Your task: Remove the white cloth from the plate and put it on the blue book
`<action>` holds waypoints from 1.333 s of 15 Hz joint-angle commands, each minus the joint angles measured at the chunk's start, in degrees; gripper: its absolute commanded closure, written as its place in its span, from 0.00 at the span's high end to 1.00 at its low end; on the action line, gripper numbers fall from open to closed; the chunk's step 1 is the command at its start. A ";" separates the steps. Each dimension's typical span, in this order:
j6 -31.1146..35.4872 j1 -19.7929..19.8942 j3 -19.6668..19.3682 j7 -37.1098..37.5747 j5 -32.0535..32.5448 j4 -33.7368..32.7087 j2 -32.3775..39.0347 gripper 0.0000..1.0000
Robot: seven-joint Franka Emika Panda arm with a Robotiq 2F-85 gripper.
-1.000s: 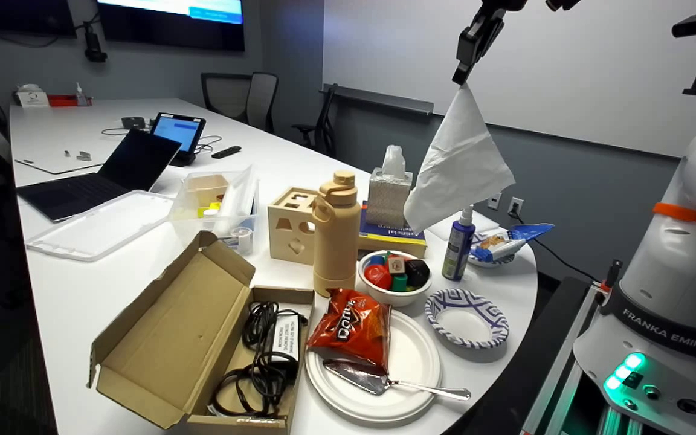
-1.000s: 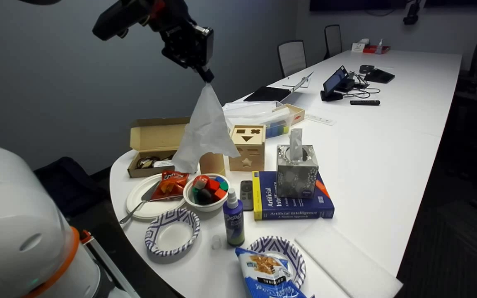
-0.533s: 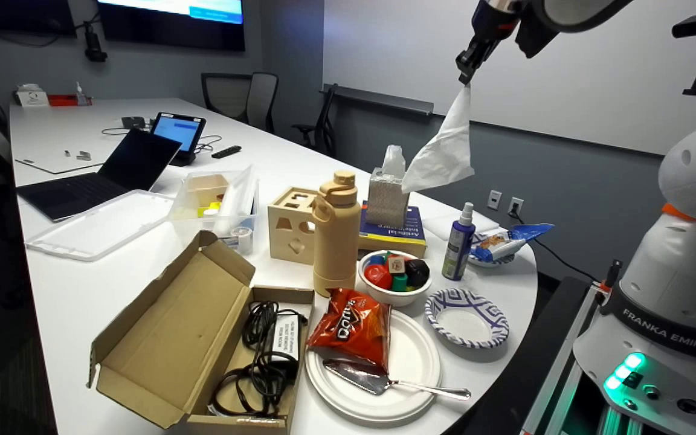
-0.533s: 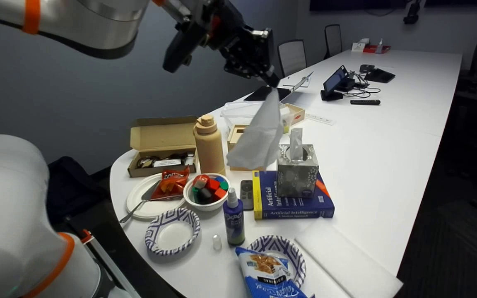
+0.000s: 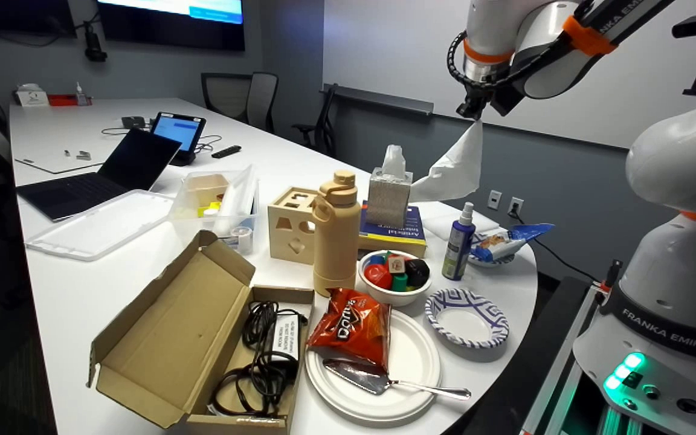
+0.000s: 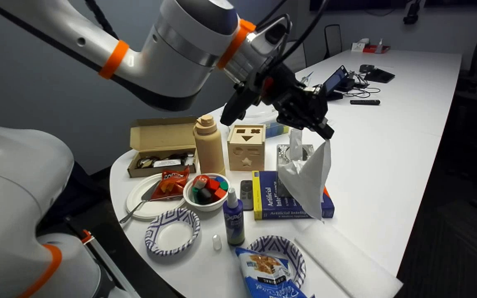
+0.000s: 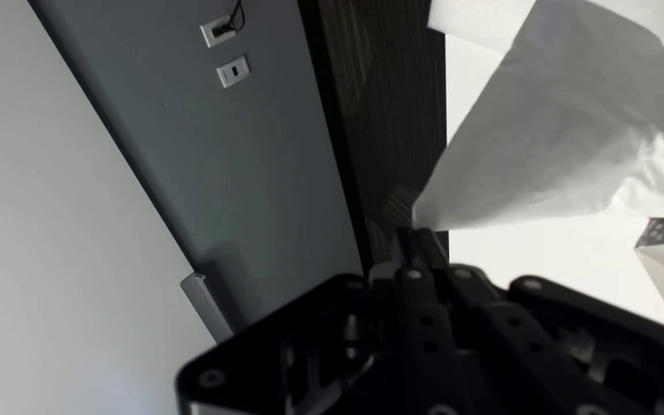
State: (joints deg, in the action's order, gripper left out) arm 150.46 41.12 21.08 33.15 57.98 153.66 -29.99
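The white cloth [image 5: 458, 166] hangs from my gripper [image 5: 475, 116] in both exterior views, pinched at one corner. In an exterior view the cloth [image 6: 309, 182] hangs in front of the blue book [image 6: 266, 191] and the tissue box on it, hiding part of both. The blue book also shows in an exterior view [image 5: 384, 232] under the tissue box. In the wrist view the fingertips [image 7: 423, 235] are closed together on the cloth [image 7: 557, 138], which spreads to the right. A bare patterned paper plate [image 5: 496, 314] and a white plate [image 5: 425, 356] with a chip bag and cake server stand nearby.
The silver tissue box [image 5: 388, 199] stands on the book. A purple spray bottle [image 6: 234, 225], a white bowl [image 5: 387, 297] of blocks, a tan bottle [image 5: 336, 241] and a wooden cube [image 6: 246, 153] stand around. A white foam sheet [image 6: 354, 265] lies beside the book.
The gripper has swung across the table toward the book and come lower, carrying the cloth from over the bowl and bottle to the blue book and tissue box. The other objects stay put.
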 commanded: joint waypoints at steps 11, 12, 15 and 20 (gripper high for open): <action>-5.92 9.73 10.11 19.25 14.87 -12.40 24.44 0.00; -7.91 -1.32 -1.06 20.49 16.79 -13.32 25.80 0.00; -8.10 -9.44 -10.24 21.24 18.07 -15.86 27.66 0.00; -7.45 -20.86 -22.35 20.12 16.94 -18.61 32.63 0.00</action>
State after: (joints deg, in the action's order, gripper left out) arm 143.74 25.86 4.17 51.93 73.88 137.54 -1.20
